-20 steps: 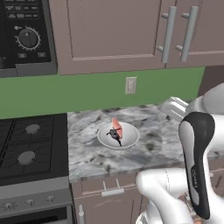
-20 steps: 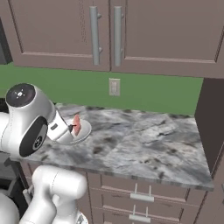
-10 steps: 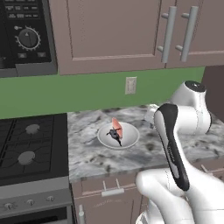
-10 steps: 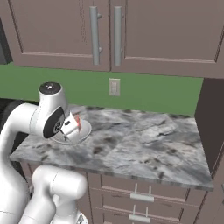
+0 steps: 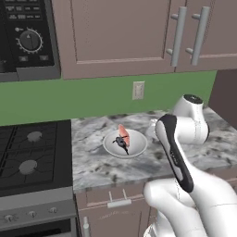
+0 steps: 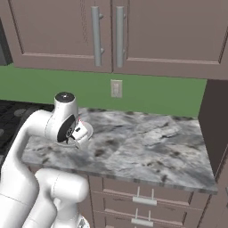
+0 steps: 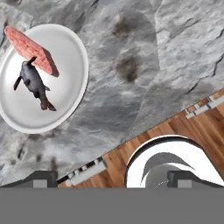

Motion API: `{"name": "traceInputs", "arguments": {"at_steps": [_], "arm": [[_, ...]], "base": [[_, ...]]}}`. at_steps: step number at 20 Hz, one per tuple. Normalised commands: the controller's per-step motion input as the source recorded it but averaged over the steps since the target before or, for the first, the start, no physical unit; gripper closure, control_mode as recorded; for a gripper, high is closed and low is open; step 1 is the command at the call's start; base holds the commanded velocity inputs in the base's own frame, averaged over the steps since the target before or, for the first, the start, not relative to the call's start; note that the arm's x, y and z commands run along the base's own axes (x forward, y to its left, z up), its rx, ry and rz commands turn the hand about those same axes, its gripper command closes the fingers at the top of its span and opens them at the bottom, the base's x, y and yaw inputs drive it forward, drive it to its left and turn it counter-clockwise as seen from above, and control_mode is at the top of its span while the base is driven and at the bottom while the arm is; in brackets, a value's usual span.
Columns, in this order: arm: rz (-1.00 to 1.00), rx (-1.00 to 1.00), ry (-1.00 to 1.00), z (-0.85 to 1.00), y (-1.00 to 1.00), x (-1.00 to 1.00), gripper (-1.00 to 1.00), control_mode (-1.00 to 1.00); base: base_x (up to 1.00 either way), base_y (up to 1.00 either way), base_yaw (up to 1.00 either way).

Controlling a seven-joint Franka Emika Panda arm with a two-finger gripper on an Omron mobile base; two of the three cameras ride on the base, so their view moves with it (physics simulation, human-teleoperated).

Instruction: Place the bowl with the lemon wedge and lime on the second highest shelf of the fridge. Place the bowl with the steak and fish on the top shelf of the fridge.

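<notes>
Reaching for the bowl (image 7: 41, 78) of steak (image 7: 31, 50) and fish (image 7: 33, 84), the hand (image 7: 112, 178) hangs wide and empty above the surface (image 7: 144, 57) beside it and must shift over the bowl's rim.

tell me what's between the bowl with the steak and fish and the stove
Nothing: in the left base view only bare marbled counter separates the bowl, holding the steak and fish, from the stove.

White bowl (image 7: 65, 61) on marble counter (image 7: 144, 65), pink steak (image 7: 31, 50) leaning over dark fish (image 7: 33, 83)
</notes>
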Motion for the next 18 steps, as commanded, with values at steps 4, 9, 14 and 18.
{"name": "traceInputs", "arguments": {"at_steps": [4, 9, 14, 18], "arm": [[0.06, 0.0, 0.02, -0.23, 0.15, 0.58, -1.0, -1.0], [0.06, 0.0, 0.1, -0.36, 0.14, 0.54, -1.0, -1.0], [0.06, 0.0, 0.05, -0.23, 0.15, 0.44, -1.0, -1.0], [0.1, 0.0, 0.01, -0.48, 0.0, 0.02, -1.0, -1.0]], "base": [[0.0, 0.0, 0.0], [0.0, 0.0, 0.0], [0.0, 0.0, 0.0], [0.0, 0.0, 0.0]]}}
